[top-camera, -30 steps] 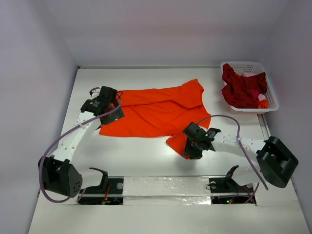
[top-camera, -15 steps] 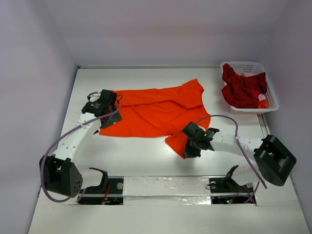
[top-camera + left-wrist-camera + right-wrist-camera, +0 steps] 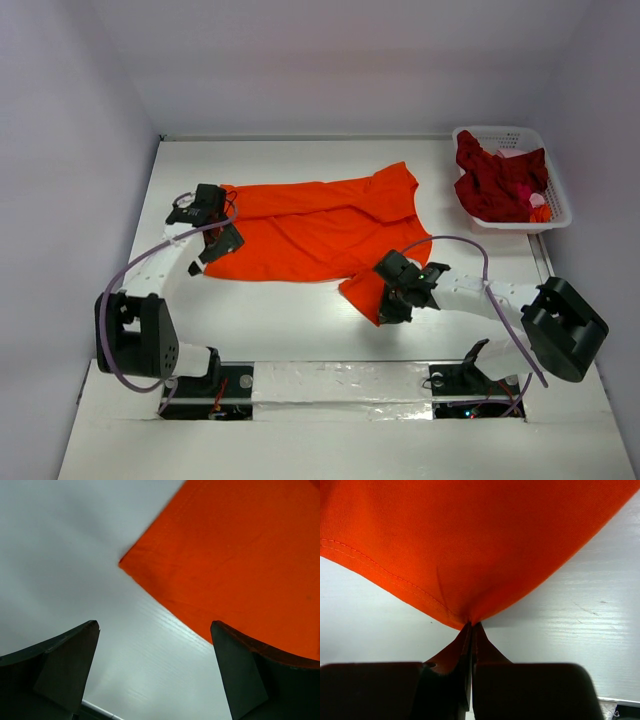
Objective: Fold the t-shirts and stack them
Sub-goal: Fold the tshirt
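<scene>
The bright orange t-shirt (image 3: 320, 230) lies spread on the white table, mid-view. My right gripper (image 3: 383, 308) is shut on its near right corner; the right wrist view shows the hem (image 3: 470, 555) pinched between the closed jaws. My left gripper (image 3: 210, 250) is open and empty at the shirt's left edge. The left wrist view shows the shirt's corner (image 3: 240, 560) beyond the spread fingers (image 3: 65, 665), with bare table between them. Dark red t-shirts (image 3: 495, 185) lie bunched in the white basket (image 3: 556, 205) at the far right.
A small pink and orange item (image 3: 535, 205) sits in the basket beside the red shirts. The walls close in on the left, back and right. The arm bases stand along the table's near edge (image 3: 330, 380).
My left gripper has moved down at the shirt's left edge, still open over bare table. My right gripper has closed on the corner.
</scene>
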`<action>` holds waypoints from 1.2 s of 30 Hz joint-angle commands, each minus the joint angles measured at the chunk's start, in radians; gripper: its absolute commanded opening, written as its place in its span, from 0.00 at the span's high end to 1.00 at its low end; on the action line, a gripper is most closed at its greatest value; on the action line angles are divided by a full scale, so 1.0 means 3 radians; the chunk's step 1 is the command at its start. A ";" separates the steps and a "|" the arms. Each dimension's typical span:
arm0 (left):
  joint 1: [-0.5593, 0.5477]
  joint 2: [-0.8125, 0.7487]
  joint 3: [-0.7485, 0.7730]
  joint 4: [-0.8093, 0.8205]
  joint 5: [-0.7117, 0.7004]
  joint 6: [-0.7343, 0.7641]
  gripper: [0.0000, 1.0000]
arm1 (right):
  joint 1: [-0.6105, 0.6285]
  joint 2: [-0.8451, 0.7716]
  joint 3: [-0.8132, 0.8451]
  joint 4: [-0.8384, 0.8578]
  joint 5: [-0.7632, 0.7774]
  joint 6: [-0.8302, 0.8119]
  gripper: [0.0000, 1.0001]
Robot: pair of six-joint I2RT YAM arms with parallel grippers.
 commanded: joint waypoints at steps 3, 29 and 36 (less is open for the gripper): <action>0.0197 0.0259 -0.0166 0.0443 0.0540 0.0105 0.07 | 0.0024 -0.0062 0.0094 0.0086 0.0107 -0.0100 1.00; 0.0944 0.0914 -0.0212 0.0797 0.0684 0.0392 0.34 | 0.0024 0.0009 0.0207 0.0050 0.0158 -0.0188 1.00; 0.0975 0.0919 -0.0217 0.0817 0.0695 0.0402 0.62 | 0.0024 0.0015 0.0191 0.0070 0.0138 -0.0183 1.00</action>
